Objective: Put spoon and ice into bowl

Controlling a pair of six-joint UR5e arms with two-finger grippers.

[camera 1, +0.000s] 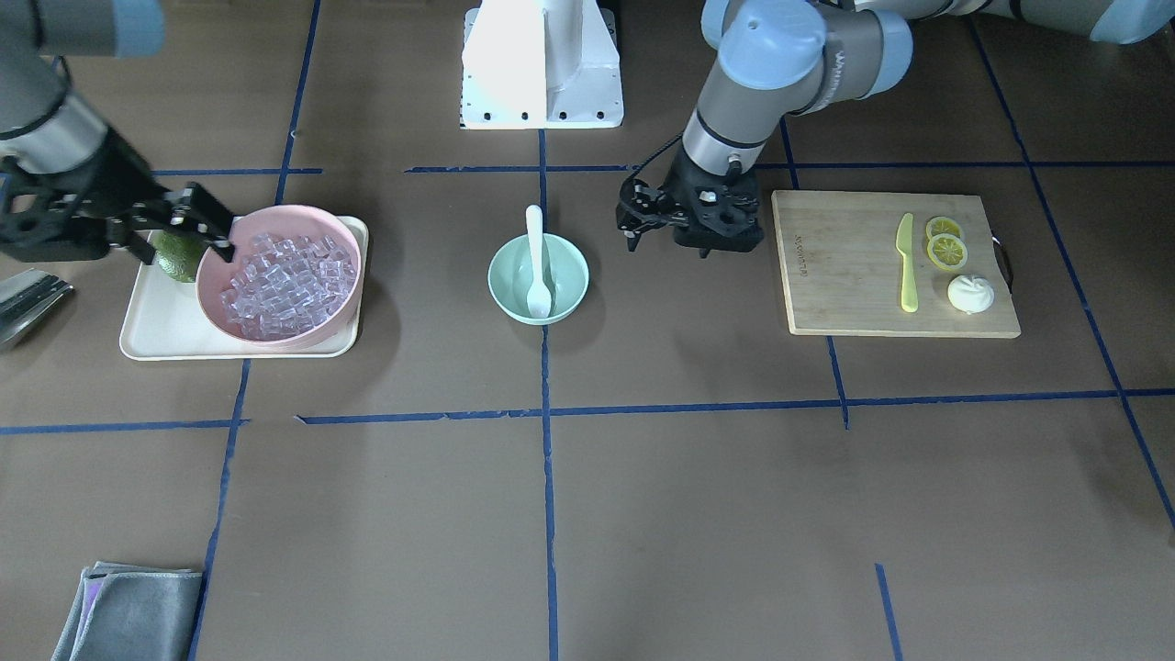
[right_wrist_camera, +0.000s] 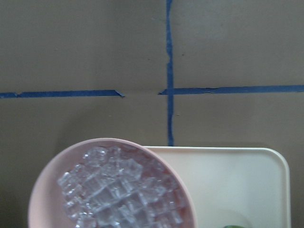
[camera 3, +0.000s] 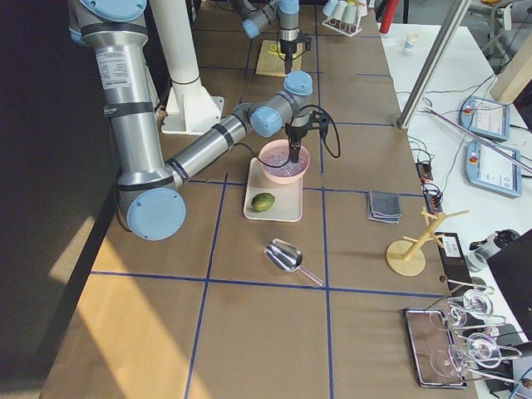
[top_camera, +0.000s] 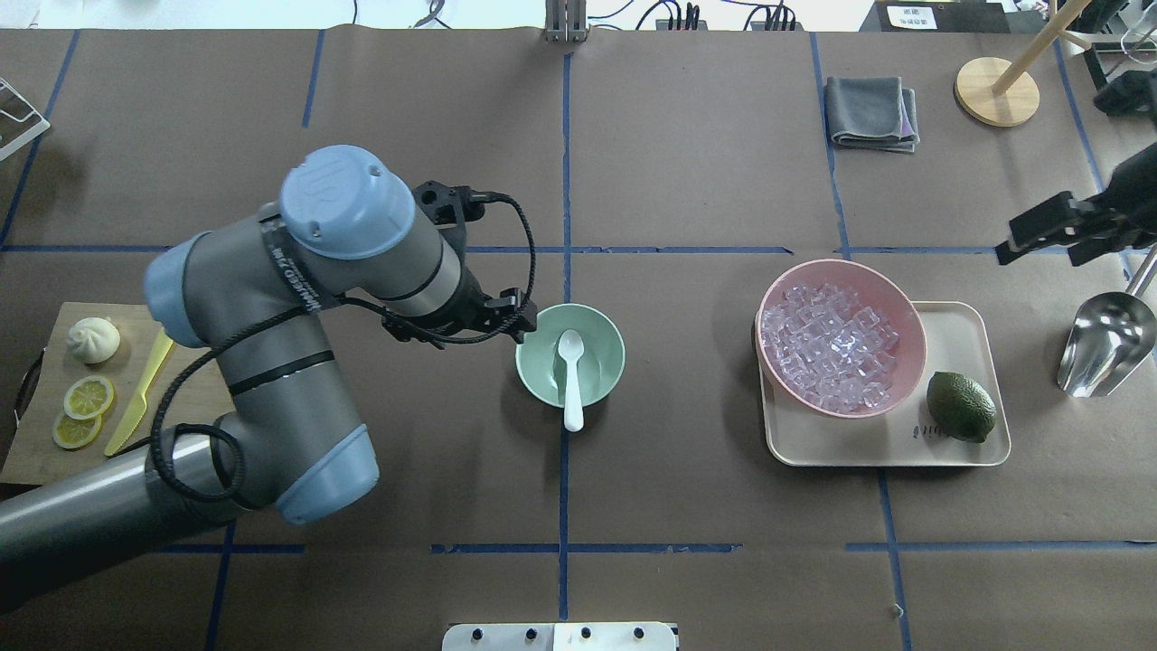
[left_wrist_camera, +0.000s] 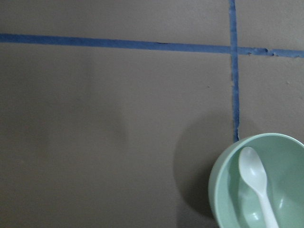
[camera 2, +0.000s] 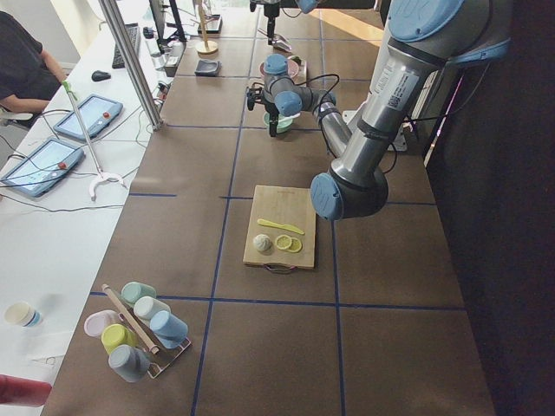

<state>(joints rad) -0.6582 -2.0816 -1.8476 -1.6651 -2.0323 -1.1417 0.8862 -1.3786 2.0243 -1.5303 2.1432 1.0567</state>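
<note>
The white spoon (camera 1: pixel 537 266) lies in the mint-green bowl (camera 1: pixel 509 275) at the table's middle, scoop down and handle over the rim toward the robot. It also shows in the overhead view (top_camera: pixel 571 375) and in the left wrist view (left_wrist_camera: pixel 254 173). My left gripper (camera 1: pixel 632 225) is open and empty, just beside the bowl (top_camera: pixel 542 353). The clear ice cubes (camera 1: pixel 285 280) are heaped in a pink bowl (top_camera: pixel 841 265). My right gripper (camera 1: pixel 211 220) is open and empty, raised above the pink bowl's edge. I see no ice in the green bowl.
The pink bowl stands on a cream tray (top_camera: pixel 958 316) with an avocado (top_camera: pixel 960 407). A metal scoop (top_camera: pixel 1107 344) lies beyond the tray. A cutting board (camera 1: pixel 844 275) holds a yellow-green knife (camera 1: pixel 907 266), lemon slices and a bun. A grey cloth (top_camera: pixel 872 110) lies far off.
</note>
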